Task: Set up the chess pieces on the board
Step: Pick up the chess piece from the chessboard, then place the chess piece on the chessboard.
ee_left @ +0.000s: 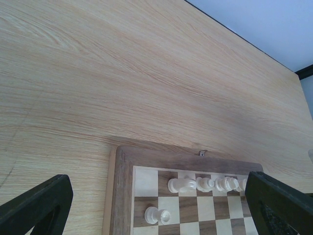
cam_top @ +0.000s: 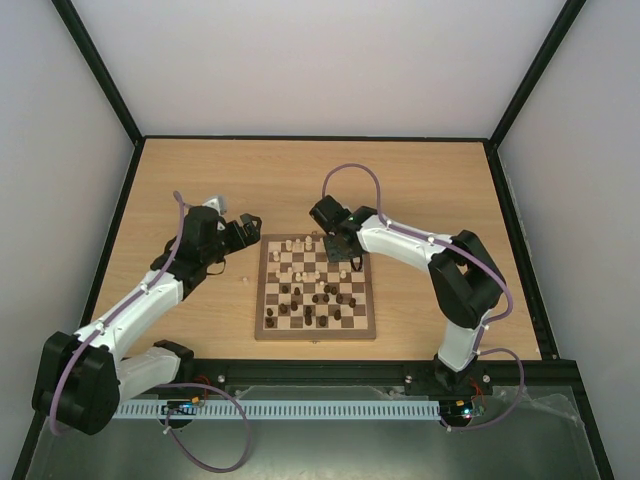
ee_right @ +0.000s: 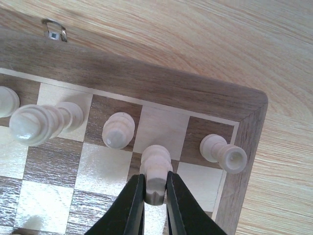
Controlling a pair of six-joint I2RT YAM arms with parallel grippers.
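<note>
**Tabletop.** A light wood-grain tabletop (cam_top: 200, 170) enclosed by pale walls.

**Board.** A square wooden chessboard with checkered squares and a mid-brown border frame (cam_top: 316, 334) lies between the two arms, near their bases.

**Pieces.** The small cream turned wooden chess pieces (cam_top: 300, 243) stand mostly along the far rows. The dark brown ones (cam_top: 320, 298) are scattered over the middle and near squares, not in ranks.

**Left gripper** (cam_top: 243, 228). It sits off the board's far-left corner with its jaws spread wide and nothing between them.

**Right gripper** (ee_right: 155, 198). It is over the far-right corner, with its black fingers (ee_right: 134, 205) clenched on a pale cream turned wooden piece (ee_right: 155, 169).
- I cannot tell what type of piece it is.
- The piece is in the far row, near a cream castle-topped piece (ee_right: 224, 152) on the corner square.
- The fingers hide whether its base touches the board.

**Judgement.** This looks like a grasp to carry the piece to its home square.
- Lift straight up until clear of the neighbouring heads, and only then move sideways.
- The pinch is narrow and the piece is round, so it may pivot. Move slowly.
- Set it down upright and centred.
- Release only once the base sits flat.
- Keep the fingers off the corner piece.
</note>
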